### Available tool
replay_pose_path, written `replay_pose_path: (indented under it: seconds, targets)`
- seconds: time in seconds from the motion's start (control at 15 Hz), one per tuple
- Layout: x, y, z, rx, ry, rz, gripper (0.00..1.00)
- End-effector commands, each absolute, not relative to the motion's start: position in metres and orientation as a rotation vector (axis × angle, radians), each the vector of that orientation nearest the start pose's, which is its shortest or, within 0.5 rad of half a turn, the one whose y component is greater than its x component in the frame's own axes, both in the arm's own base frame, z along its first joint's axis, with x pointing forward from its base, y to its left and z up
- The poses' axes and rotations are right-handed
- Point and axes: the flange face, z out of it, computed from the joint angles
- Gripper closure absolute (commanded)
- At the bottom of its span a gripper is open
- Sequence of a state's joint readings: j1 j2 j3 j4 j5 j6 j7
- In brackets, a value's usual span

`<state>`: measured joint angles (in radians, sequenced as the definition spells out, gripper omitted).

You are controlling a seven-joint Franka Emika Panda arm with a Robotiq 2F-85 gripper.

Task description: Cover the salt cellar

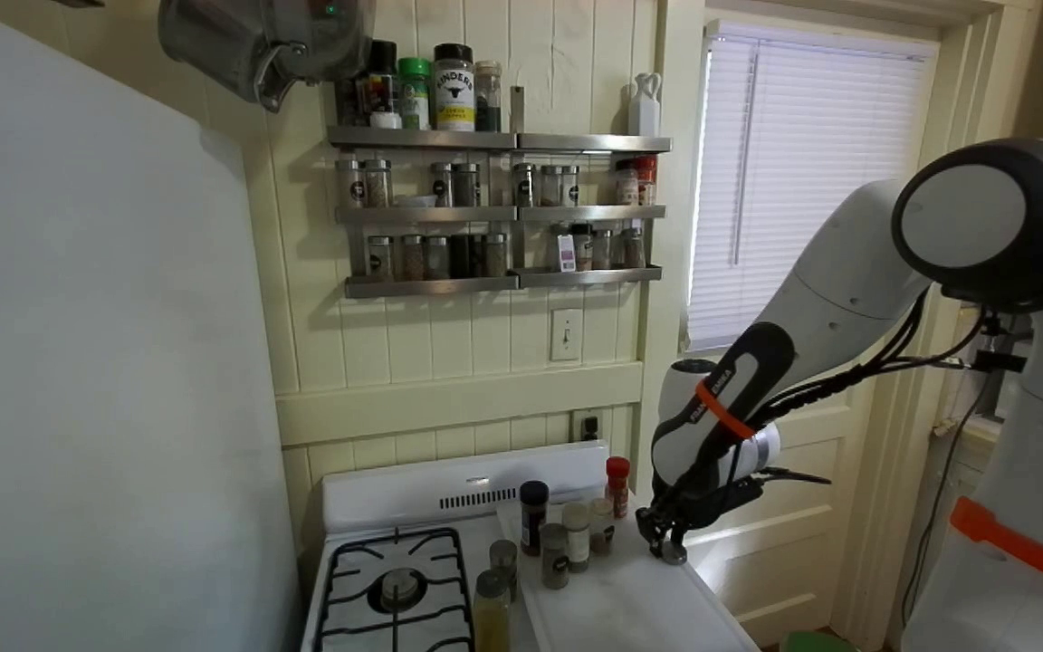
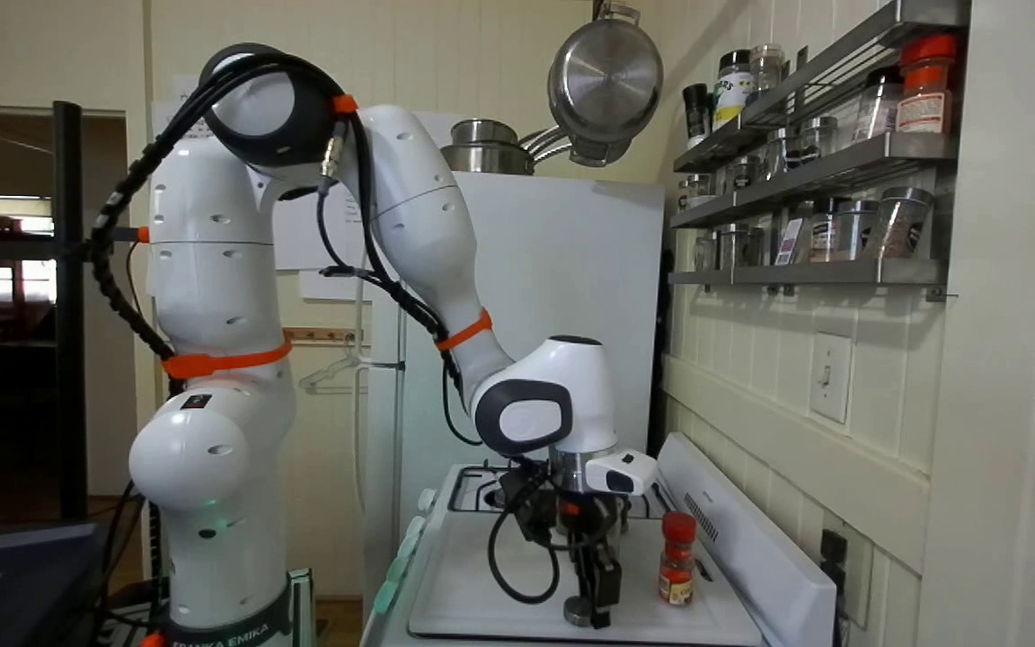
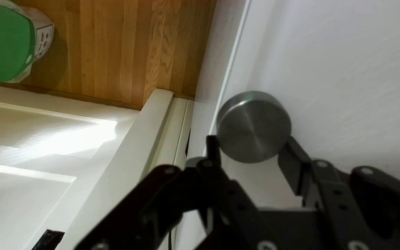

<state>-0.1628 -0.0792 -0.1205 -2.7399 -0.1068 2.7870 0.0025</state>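
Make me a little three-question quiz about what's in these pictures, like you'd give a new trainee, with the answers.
1. What sits inside the gripper: (a) a spoon, (b) a round metal piece, (c) a sponge?
2. True or false: the red-capped bottle on the stove stands upright.
3. How many levels do the wall shelves have?

Key: 1: b. 2: True. 3: Three.

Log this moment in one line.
gripper: astride round metal lid, firm grip unclear | lid: near edge of white stovetop board | salt cellar: unidentified | red-capped shaker: upright
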Motion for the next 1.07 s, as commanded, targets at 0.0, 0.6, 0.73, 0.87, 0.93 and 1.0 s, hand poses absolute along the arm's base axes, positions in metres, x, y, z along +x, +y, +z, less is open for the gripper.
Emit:
replay_pose_path:
  seconds: [0.0, 0.6, 0.73, 0.87, 0.93, 1.0]
  targets:
    - [0.393, -0.105, 0.254, -3.164, 0.317, -0.218, 0.79]
    - [0.406, -0.098, 0.299, -3.174, 0.257, -0.35, 0.79]
    - [0.411, -0.094, 0.316, -3.169, 0.236, -0.396, 0.79]
    - [0.416, -0.091, 0.334, -3.163, 0.219, -0.44, 0.79]
    - [0.419, -0.089, 0.342, -3.159, 0.211, -0.459, 0.79]
    - [0.422, -0.088, 0.349, -3.156, 0.207, -0.471, 0.79]
